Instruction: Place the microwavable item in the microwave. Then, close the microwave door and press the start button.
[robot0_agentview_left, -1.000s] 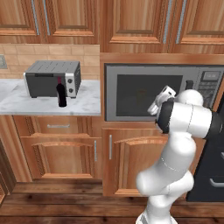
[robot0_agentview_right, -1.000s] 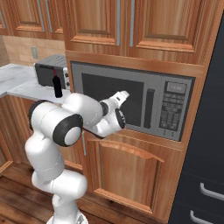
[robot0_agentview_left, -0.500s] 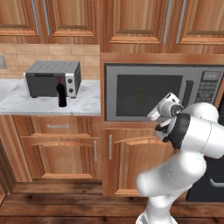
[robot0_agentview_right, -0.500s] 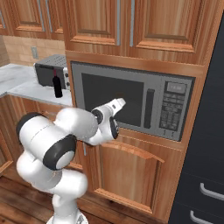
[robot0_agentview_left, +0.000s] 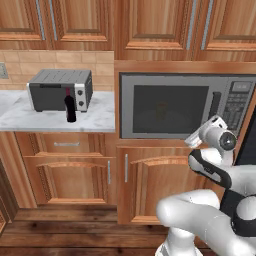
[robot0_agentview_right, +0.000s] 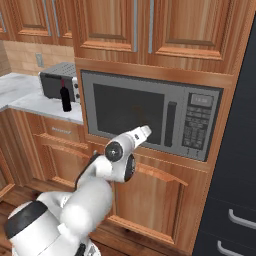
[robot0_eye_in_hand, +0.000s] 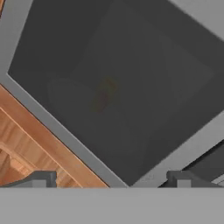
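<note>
Now the microwave door (robot0_agentview_left: 172, 111) sits shut, flush in its grey frame, dark bar handle (robot0_agentview_right: 171, 124) just left of the keypad panel (robot0_agentview_right: 197, 124). Behind the glass a faint yellow shape shows: the mug (robot0_eye_in_hand: 103, 94), inside the microwave (robot0_agentview_right: 150, 115), dim through the window. The gripper (robot0_eye_in_hand: 111, 179) hovers close before the lower door, fingers (robot0_eye_in_hand: 41, 178) spread wide apart, holding nothing. Far left on the counter (robot0_agentview_left: 30, 117) stands the wine bottle (robot0_agentview_left: 70, 108), a little in front of the toaster oven (robot0_agentview_left: 59, 90).
</note>
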